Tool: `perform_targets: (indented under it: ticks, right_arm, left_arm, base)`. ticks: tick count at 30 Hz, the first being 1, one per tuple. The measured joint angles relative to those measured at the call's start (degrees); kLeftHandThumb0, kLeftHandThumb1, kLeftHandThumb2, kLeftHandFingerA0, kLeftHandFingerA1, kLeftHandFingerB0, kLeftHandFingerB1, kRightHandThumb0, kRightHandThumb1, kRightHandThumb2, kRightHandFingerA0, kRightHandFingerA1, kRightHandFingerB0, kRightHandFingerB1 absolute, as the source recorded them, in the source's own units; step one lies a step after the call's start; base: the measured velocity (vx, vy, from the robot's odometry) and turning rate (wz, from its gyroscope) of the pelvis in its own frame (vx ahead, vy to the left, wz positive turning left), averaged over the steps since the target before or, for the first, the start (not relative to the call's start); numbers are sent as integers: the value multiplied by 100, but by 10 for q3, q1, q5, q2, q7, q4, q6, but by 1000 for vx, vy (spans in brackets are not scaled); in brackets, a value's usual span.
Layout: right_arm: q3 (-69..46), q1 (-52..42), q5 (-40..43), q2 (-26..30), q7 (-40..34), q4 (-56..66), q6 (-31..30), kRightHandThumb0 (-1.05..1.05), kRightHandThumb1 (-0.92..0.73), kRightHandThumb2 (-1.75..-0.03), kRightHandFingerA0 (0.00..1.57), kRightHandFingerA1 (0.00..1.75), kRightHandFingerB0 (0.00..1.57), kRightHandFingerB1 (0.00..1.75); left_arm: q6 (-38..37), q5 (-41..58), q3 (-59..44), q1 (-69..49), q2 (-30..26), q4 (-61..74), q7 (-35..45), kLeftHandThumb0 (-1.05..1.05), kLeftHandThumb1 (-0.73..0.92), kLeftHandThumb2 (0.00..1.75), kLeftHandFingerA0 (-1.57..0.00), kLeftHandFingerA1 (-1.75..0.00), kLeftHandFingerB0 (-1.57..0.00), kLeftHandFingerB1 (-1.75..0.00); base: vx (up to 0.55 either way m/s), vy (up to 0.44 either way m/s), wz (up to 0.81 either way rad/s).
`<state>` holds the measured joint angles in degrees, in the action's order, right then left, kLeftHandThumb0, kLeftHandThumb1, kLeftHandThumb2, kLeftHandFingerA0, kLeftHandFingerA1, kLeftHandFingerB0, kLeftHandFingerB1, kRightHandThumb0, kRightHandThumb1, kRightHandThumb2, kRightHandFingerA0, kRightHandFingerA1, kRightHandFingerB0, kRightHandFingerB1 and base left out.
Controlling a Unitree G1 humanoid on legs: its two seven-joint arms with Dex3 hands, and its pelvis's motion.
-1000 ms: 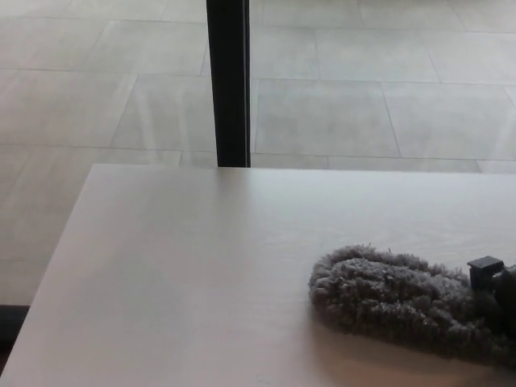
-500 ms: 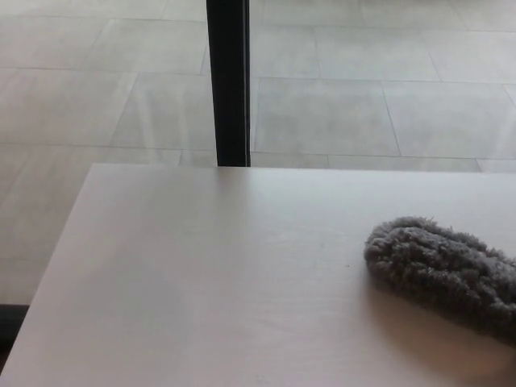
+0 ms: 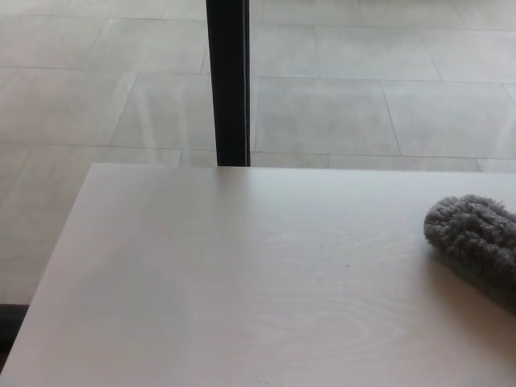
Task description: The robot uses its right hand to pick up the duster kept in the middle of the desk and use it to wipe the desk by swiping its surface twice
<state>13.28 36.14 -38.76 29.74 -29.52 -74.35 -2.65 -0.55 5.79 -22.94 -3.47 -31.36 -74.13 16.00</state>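
The fluffy grey chenille duster (image 3: 477, 240) lies at the far right edge of the head view, its rounded tip pointing toward the middle of the pale wood-grain counter (image 3: 242, 282) and the rest of its body running out of the picture to the right. It appears to rest on, or just skim, the counter surface; a soft shadow sits under its near side, so full contact cannot be confirmed.

Neither hand shows in this view. The right hand presumably carries the duster from beyond the frame (the task says so, the picture does not), and whether its fingers are closed around a handle cannot be told. The left hand is likewise out of sight.

Judging by the duster's place at the right margin rather than mid-counter, the pick-up seems done and the wiping step is in hand, with the duster at the right-hand end of a stroke. How many swipes have been completed cannot be read from here.

The next move probably calls for a sweep leftward across the bare counter, keeping the pile pressed flat against the surface. The counter's left and far edges are open, so the stroke should stop short of them.

Beyond the counter are grey floor tiles (image 3: 363, 105) and a dark vertical post (image 3: 229, 81).
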Motion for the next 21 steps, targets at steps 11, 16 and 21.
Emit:
perform_targets:
  ticks: [11, 16, 21]
  right_arm:
    - [-41, 24, 34, -23, 69, 5, -80, -50, -53, -57, 87, 118, 88, 54]
    - [-40, 48, 46, -73, 78, 22, -120, -34, -59, -64, 85, 154, 82, 79]
    - [-54, 68, 56, -138, 65, 51, -135, -37, -66, -66, 74, 143, 75, 84]
  left_arm:
    - [0, 1, -3, -5, 1, 1, 4, -51, 75, 62, -45, -58, -48, -46]
    - [-2, 4, -9, 0, 2, 1, 5, -50, 72, 61, -41, -62, -52, -51]
    - [-7, 4, -9, 3, 2, 1, 8, -48, 74, 61, -37, -59, -49, -48]
  base:
    - [0, 0, 0]
    - [0, 0, 0]
    - [0, 0, 0]
